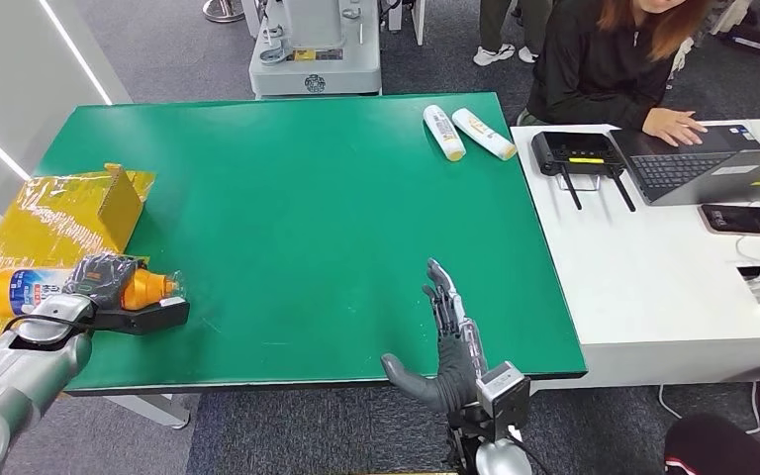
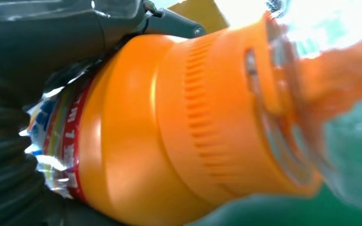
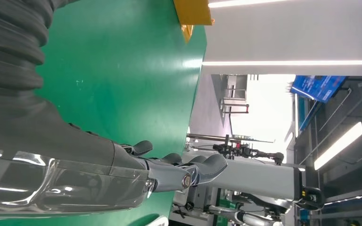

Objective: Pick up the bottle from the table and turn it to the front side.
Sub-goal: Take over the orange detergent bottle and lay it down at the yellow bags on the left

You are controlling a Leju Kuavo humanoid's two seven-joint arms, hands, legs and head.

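Observation:
An orange-capped bottle with a yellow body and a blue and red label lies sideways at the table's near left edge. My left hand grips it around the labelled body, just below the shoulder. Up close in the left wrist view, the ribbed orange cap and shoulder of the bottle sit against my left hand. My right hand is open at the near edge of the green table, fingers stretched forward and thumb out to the left, holding nothing. The right wrist view shows that right hand over the green surface.
A yellow cardboard box wrapped in plastic lies at the left edge beside the bottle. Two white and yellow bottles lie at the far right corner. A white desk with a router, laptop and phone adjoins on the right, where a person sits typing.

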